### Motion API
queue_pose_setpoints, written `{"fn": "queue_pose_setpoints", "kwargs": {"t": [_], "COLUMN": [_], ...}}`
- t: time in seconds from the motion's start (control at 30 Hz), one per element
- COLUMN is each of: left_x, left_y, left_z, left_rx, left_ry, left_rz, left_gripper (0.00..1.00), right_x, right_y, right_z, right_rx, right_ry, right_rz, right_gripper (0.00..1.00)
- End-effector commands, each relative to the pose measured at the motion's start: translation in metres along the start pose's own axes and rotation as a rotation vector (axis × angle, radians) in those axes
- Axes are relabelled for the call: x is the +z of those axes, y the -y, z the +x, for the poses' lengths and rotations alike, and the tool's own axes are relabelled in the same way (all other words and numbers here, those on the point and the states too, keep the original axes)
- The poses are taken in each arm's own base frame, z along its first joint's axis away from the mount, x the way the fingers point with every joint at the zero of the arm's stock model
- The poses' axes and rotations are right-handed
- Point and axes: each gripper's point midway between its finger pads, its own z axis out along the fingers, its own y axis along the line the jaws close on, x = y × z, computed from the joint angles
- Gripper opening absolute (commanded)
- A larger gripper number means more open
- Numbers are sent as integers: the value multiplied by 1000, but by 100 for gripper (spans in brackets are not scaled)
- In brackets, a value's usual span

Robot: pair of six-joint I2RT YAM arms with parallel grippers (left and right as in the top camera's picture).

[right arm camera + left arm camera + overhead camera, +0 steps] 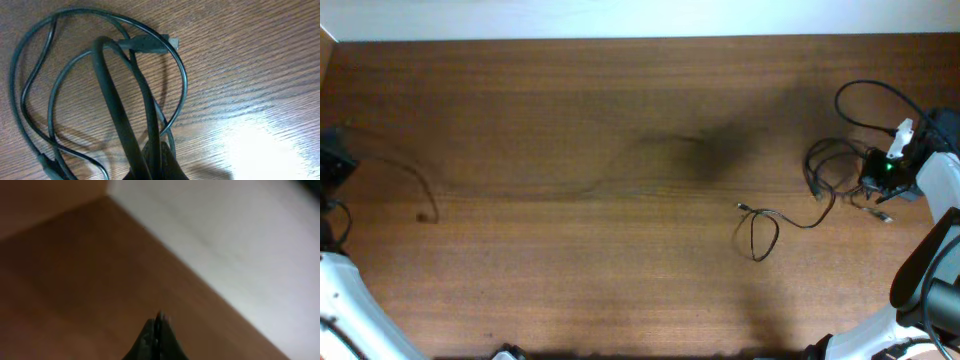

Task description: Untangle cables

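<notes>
My left gripper (158, 332) is pressed shut, out at the far left; my right gripper (156, 162), far right, is pinched on a cable (111, 100).

A brown wooden table (570, 250) is filling the view, and a white wall (620, 15) is running along its far edge.

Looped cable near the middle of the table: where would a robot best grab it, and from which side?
Probably at the short straight stretch just behind the plug of the looped cable, coming straight down from above and closing across the wire. That end lies flat on the table with nothing crossing it, while its other end runs toward the tangle on the right.
</notes>
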Motion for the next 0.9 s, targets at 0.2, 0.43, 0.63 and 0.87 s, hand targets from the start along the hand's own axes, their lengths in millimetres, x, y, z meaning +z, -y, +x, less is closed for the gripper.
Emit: {"fn": "queue_pose_setpoints", "kwargs": {"t": [0.2,0.43,0.63,0.87], "left_x": [88,82,253,205], "left_y": [-43,95,14,20], "left_z": [16,-95,86,57], "left_rx": [209,574,365,203], "left_ry": [-111,494,-129,-108], "left_rz": [26,334,143,72], "left_gripper": [0,0,40,99], "right_x": [4,5,3,-8], "right_y": [-42,-113,-131,-151], "right_z": [9,29,48,71], "right_rx": [-43,-215,-267,-280], "right_ry": [-34,-72,-130,-218], "right_rz": [-97,-147,-156,-264], "right_gripper": [4,4,4,9]}}
